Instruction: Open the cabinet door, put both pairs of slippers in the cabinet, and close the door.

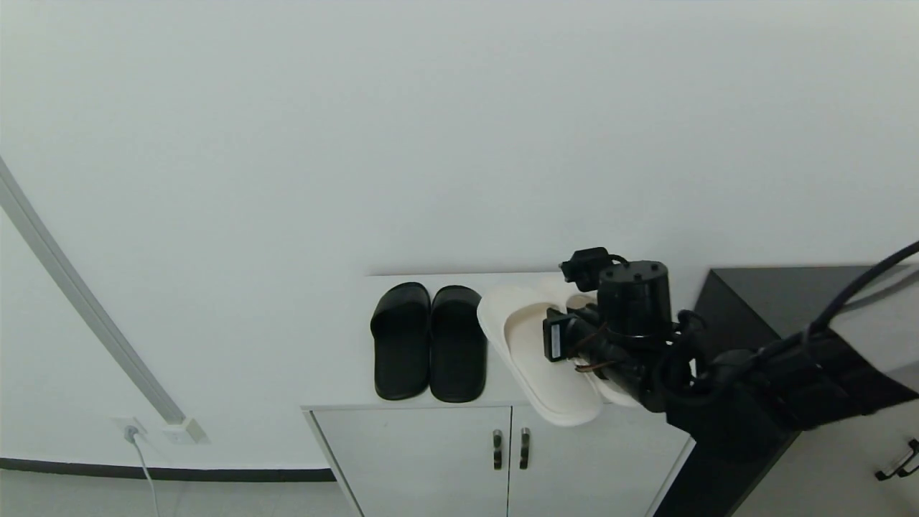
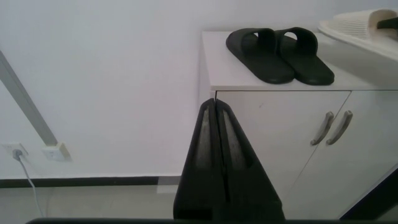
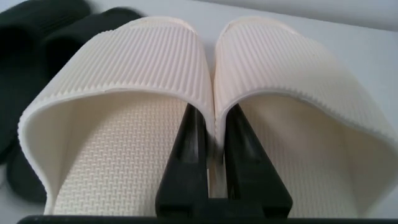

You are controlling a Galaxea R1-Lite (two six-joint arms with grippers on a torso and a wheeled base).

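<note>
The white slippers (image 1: 535,352) were at the right end of the cabinet (image 1: 423,459) top, heels projecting past its front edge. The right gripper (image 3: 214,124) had one finger inside each slipper and pinched their adjoining inner walls together. The straps were ribbed and the footbeds carried a fine herringbone tread, in a soft moulded material. The black slippers (image 1: 402,341), smooth and matte, lay flat side by side at the left end of the cabinet top, just beside the white pair.

Both cabinet doors were closed, with two vertical bar handles (image 1: 497,449) at the centre seam. The left gripper (image 2: 216,106) hung before the cabinet's left front corner, fingers pressed together and holding nothing. A black unit (image 1: 754,287) adjoined the cabinet's right side. A label on the right wrist was too small to read.
</note>
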